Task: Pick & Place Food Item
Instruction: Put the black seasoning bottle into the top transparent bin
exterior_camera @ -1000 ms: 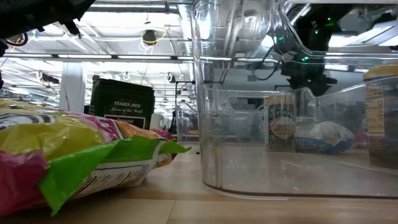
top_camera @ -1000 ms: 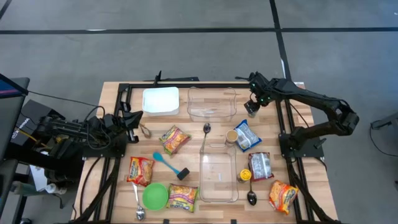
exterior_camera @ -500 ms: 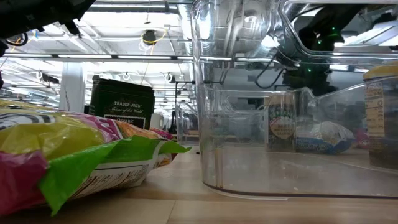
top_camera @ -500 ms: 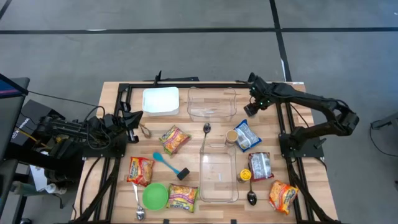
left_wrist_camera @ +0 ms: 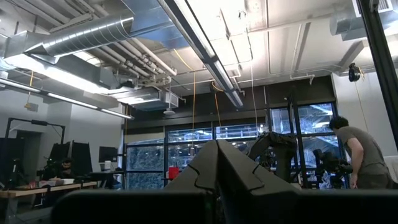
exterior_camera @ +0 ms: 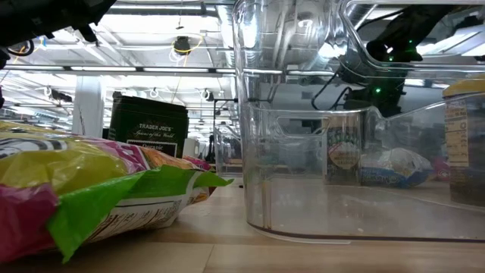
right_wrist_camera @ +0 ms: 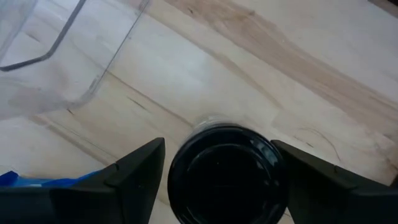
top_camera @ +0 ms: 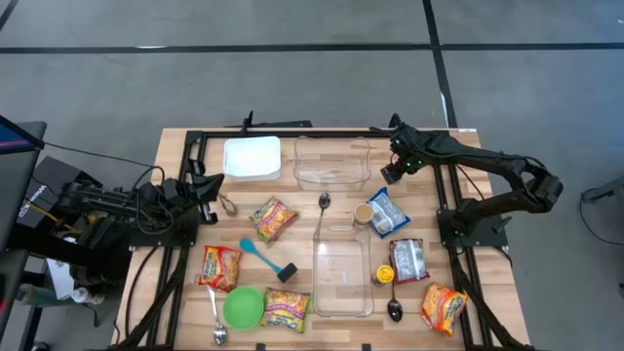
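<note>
a: where's your right gripper sitting?

b: just beside the far clear tub, off the corner that faces the right arm's base. you've got it up above the table, tilted down toward the wood.

a: is it grasping anything?

b: no. look at your right wrist view: a dark-lidded jar shows between the two fingers, but it's below them, not gripped. the jaws hang part open. you're holding nothing.

a: so where's the jar relative to the tub?

b: outside it, next to that same corner, with bare wood under it and the tub's wall showing just past it in the wrist view. whether its base touches the table, you can't tell from here.

a: and your left gripper?

b: clenched tight, fingers pressed together, holding nothing. it waits well apart from the tub, on the opposite side, out by the left arm's base.
</note>
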Controlling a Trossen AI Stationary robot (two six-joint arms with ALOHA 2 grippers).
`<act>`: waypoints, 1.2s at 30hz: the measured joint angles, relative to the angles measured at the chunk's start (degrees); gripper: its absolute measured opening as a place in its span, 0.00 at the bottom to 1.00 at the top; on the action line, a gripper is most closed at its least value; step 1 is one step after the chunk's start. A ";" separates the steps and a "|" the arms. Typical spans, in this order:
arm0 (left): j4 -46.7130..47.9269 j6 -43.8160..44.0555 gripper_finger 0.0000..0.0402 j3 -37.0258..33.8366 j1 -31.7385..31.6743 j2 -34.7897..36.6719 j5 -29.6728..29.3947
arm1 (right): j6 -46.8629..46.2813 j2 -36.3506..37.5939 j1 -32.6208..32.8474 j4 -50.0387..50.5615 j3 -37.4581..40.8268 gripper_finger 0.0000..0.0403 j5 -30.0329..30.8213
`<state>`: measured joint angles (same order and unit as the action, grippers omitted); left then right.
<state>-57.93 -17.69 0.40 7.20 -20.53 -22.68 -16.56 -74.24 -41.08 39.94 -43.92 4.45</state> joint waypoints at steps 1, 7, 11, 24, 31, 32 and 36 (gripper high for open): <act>0.00 0.00 0.00 0.00 0.00 0.00 -0.02 | 0.00 0.00 0.00 0.00 0.00 0.70 0.00; 0.00 0.00 0.00 0.00 0.00 0.00 0.00 | 0.00 0.00 0.13 0.02 0.00 0.63 0.00; 0.00 0.01 0.00 0.00 0.00 0.00 -0.02 | -0.02 0.00 0.13 0.09 0.00 0.54 0.00; 0.00 0.02 0.00 0.00 0.00 0.00 -0.01 | -0.61 0.00 0.11 0.28 -0.04 0.56 0.02; 0.00 0.02 0.00 0.00 0.00 0.00 -0.02 | -0.57 0.00 0.11 0.26 -0.04 0.49 0.04; 0.01 0.01 0.00 0.00 0.00 0.00 -0.02 | -0.57 0.00 0.11 0.26 -0.04 0.49 0.04; 0.02 0.02 0.00 0.00 0.00 0.00 0.00 | -0.55 0.00 0.11 0.27 -0.04 0.50 0.04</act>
<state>-57.91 -17.67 0.40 7.20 -20.53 -22.68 -17.11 -74.24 -40.97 40.21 -43.97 4.49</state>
